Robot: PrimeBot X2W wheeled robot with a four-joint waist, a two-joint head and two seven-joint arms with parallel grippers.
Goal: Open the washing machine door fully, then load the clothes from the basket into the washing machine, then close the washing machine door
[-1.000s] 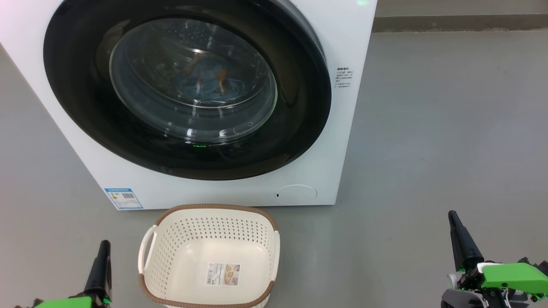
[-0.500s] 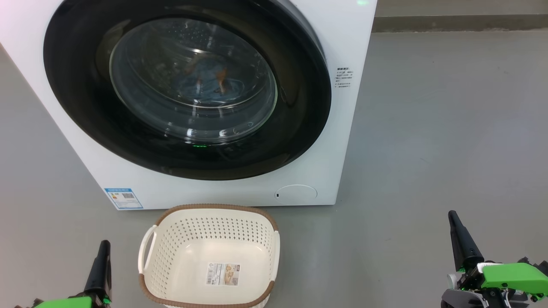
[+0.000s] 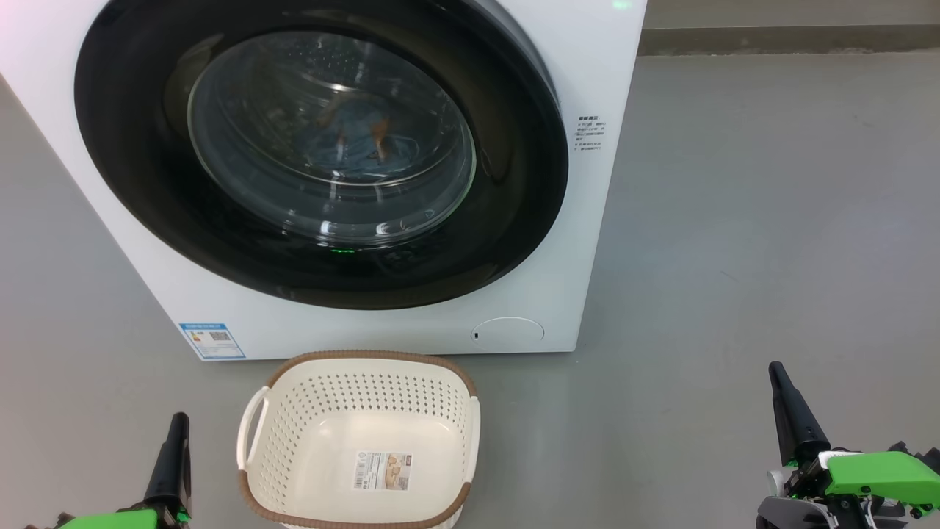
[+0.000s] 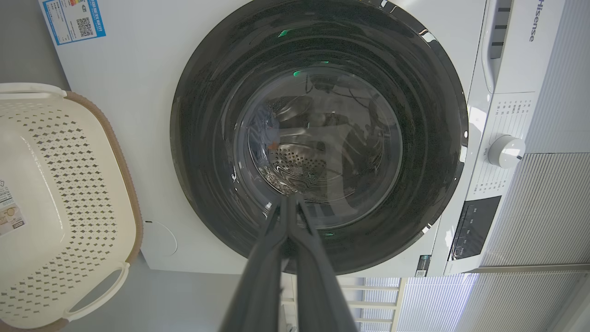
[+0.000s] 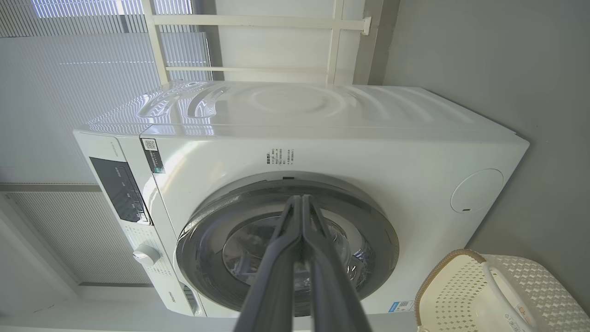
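Dark left pincer (image 3: 178, 422) and right pincer (image 3: 776, 372), both closed, empty.

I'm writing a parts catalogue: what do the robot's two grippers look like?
The left gripper and right gripper each have two long, tapering, matte dark-grey fingers rising from a bright green housing. On the right one, a grey base and small black knobs show beneath the green.

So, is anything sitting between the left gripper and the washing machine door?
Nothing visible. The left gripper points straight at the closed washing machine door with open space between them; the empty basket stands off to one side of that line.
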